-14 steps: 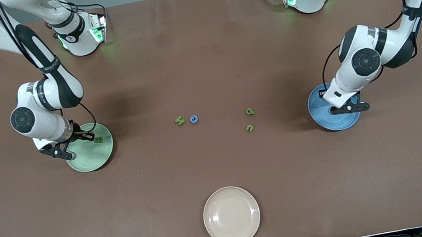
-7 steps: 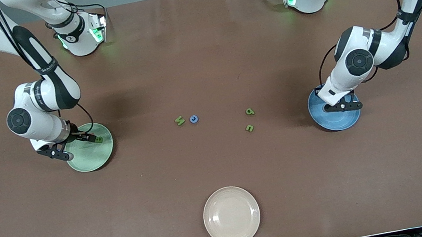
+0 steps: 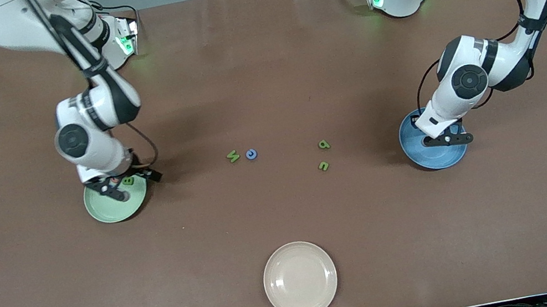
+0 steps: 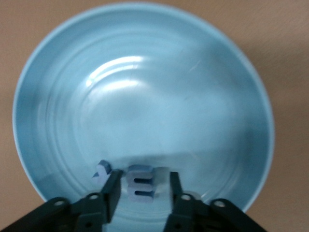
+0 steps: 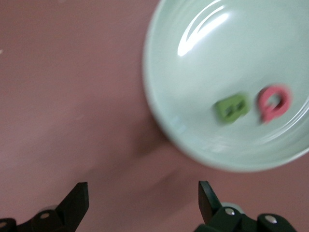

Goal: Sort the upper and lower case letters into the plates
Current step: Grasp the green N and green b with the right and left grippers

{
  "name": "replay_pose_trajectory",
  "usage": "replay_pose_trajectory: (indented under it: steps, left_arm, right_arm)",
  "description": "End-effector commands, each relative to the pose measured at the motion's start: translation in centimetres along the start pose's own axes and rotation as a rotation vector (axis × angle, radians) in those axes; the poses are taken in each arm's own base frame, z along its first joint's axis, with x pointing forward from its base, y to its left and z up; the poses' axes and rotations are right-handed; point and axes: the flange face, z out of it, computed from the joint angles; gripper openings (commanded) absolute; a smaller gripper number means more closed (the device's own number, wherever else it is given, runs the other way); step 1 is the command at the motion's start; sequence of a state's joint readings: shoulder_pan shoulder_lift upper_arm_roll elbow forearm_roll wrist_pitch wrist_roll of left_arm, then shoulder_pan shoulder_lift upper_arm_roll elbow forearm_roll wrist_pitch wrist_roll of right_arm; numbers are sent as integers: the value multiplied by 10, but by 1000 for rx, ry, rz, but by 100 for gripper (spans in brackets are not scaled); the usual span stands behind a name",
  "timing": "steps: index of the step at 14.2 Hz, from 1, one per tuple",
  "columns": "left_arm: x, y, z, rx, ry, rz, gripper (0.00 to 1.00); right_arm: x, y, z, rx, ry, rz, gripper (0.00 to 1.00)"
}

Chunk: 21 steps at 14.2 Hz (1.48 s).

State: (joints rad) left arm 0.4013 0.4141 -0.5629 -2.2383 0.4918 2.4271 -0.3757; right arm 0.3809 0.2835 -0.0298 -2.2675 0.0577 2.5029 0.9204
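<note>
The left pincer [image 4: 141, 193] hangs low over the blue plate [image 3: 423, 156], jaws parted around a pale blue letter [image 4: 140, 182] lying in it, seemingly a drop-off. The right pincer [image 5: 140, 203], wide open and empty, hovers beside the green plate [image 3: 106, 212] holding a green letter [image 5: 231, 108] and a pink letter [image 5: 274, 102]; four letters wait mid-counter [image 3: 258, 66]

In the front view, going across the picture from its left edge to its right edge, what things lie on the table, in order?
Mint green plate → green letter → blue letter → cream-beige plate → blue plate. The two green letters between the cream-beige and blue plates overlap in this order, so they are left out.
</note>
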Motion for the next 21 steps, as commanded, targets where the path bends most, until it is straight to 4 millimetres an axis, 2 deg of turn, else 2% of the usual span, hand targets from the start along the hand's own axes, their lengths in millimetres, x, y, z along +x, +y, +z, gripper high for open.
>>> replay_pose_trajectory:
  steps: [1, 3, 5, 6, 9, 11, 12, 15, 16, 18, 19, 21]
  left_arm:
    - [10, 17, -32, 34, 14, -17, 100]
    - [12, 40, -47, 36, 0, -125, 100]
    - [10, 80, -60, -8, 9, -341, 100]
    - [11, 100, -65, -20, 16, -409, 100]
    - [15, 155, -67, -61, 11, -537, 100]
    - [15, 183, -57, -86, -19, -627, 100]
    - [14, 199, -59, -95, -18, -642, 100]
    - [14, 232, -52, -111, -37, -714, 100]
    - [18, 235, -50, -117, -41, -730, 100]
    - [16, 254, -49, -137, -30, -720, 100]
    - [15, 261, -45, -153, -27, -723, 100]
    - [14, 269, -36, -159, -9, -723, 100]
  right_arm:
    - [-41, -60, -5, 25, 20, 132, 100]
    - [-68, -102, 4, 39, 28, 212, 100]
    - [-92, -138, 17, 49, 32, 276, 100]
    - [-100, -149, 22, 51, 33, 291, 100]
    - [-115, -163, 38, 42, 34, 302, 96]
    - [-119, -163, 44, 32, 33, 299, 91]
    - [-123, -164, 47, 26, 32, 300, 90]
    - [-132, -165, 56, 14, 32, 315, 84]
    - [-133, -165, 57, 11, 32, 315, 77]
    - [-139, -165, 58, 3, 29, 309, 58]
    - [-140, -165, 58, 3, 29, 307, 45]
    - [-139, -165, 58, 0, 28, 309, 14]
